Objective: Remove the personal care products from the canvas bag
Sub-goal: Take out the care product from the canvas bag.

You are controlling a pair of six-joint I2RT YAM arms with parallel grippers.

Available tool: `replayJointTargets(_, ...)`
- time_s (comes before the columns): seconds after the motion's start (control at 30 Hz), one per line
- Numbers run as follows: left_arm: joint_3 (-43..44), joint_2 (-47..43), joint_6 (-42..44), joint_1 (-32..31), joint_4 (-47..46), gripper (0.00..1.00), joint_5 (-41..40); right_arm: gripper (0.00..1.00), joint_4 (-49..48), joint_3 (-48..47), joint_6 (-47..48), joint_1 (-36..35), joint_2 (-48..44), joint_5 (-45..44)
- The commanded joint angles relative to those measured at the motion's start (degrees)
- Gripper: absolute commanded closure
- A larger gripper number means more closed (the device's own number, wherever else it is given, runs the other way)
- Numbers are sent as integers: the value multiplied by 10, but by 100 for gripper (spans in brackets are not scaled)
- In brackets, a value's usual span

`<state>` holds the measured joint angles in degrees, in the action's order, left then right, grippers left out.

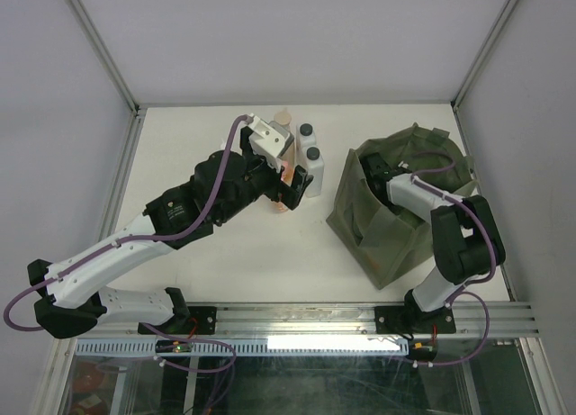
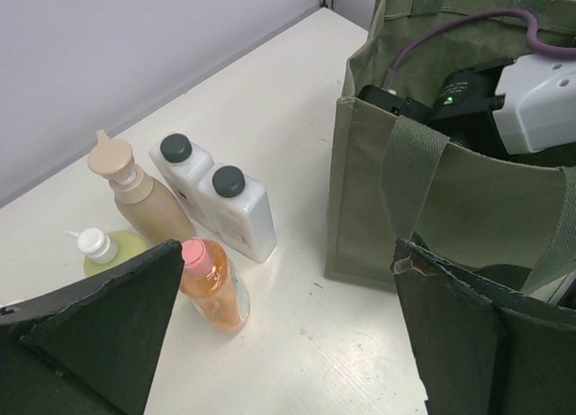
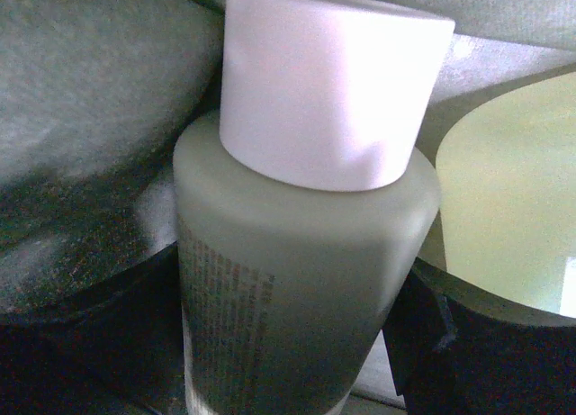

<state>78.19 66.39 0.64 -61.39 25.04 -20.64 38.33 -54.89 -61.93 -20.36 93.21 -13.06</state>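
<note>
The olive canvas bag (image 1: 387, 230) stands at the right, also in the left wrist view (image 2: 360, 208). My right arm (image 1: 414, 192) reaches down into it. In the right wrist view my right gripper (image 3: 288, 343) is closed on a pale green bottle with a white cap (image 3: 306, 253), one finger against each side. On the table stand an orange bottle with a pink cap (image 2: 214, 289), two white bottles with black caps (image 2: 236, 212), a tan bottle (image 2: 139, 199) and a yellow-green bottle (image 2: 115, 251). My left gripper (image 2: 288, 343) is open and empty, above the orange bottle.
Another yellow-green bottle (image 3: 513, 217) lies beside the held bottle inside the bag. The bag's strap handle (image 2: 409, 181) hangs over its near wall. Walls enclose the table at the back and sides.
</note>
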Motion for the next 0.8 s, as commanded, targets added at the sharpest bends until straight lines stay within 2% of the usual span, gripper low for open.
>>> replayJointTargets(0.0,22,-18,11,8,-18,1,-7,59,-2,33,51,5,0,-25)
replayJointTargets(0.07,23,-15,13,8,-18,1,-6,68,-12,31,73,5,-29,-33)
replayJointTargets(0.17,29,-7,16,8,-18,1,-1,88,-40,36,109,5,-70,-27)
replayJointTargets(0.23,35,-2,17,8,-19,1,2,96,-54,40,124,5,-90,-27)
replayJointTargets(0.33,42,5,18,8,-18,1,9,100,-66,46,149,5,-115,-30)
replayJointTargets(0.5,45,5,17,8,-18,1,13,100,-82,57,188,5,-173,-29)
replayJointTargets(0.77,53,15,16,8,-18,1,20,100,-126,86,265,5,-319,-38)
